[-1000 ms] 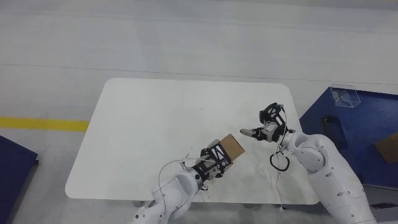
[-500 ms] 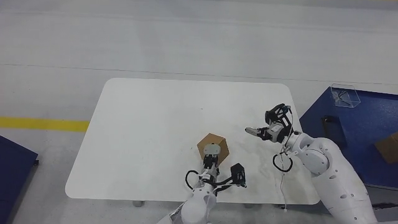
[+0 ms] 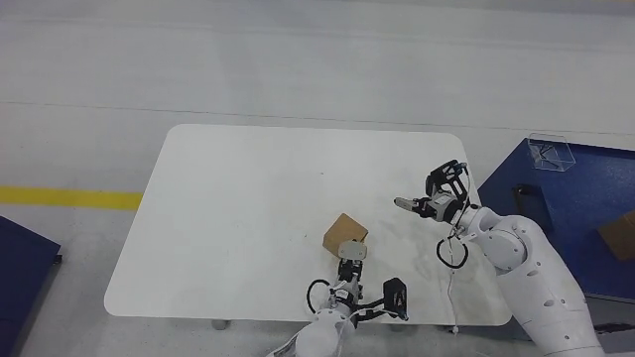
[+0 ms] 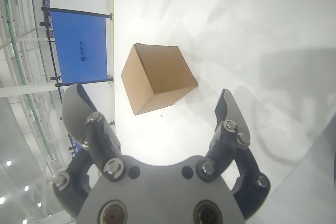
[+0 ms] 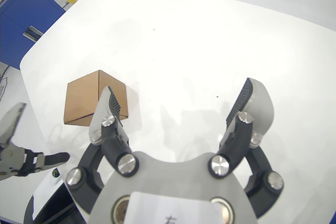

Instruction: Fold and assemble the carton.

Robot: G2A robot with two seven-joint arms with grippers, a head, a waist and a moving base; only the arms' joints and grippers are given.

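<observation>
A small brown carton [image 3: 344,232], folded into a closed cube, rests on the white table [image 3: 238,208] near its front edge. In the left wrist view the carton [image 4: 157,78] lies just ahead of my left gripper [image 4: 150,89], whose fingers are spread wide and hold nothing. From above, the left gripper [image 3: 359,264] hovers right in front of the carton at the near edge. My right gripper [image 3: 417,194] is open over the table's right side, a short way from the carton [image 5: 86,99]. Its fingers [image 5: 242,96] hold nothing.
A blue cabinet [image 3: 575,218] stands off the table's right edge, with a clear plastic box [image 3: 551,152] on top. A black cable loop [image 3: 451,255] hangs under the right arm. The table's rounded front edge runs close to the carton.
My left gripper let go of the carton, which now sits on the table, and drew back toward the near edge. The right gripper drifted slightly to the right.
</observation>
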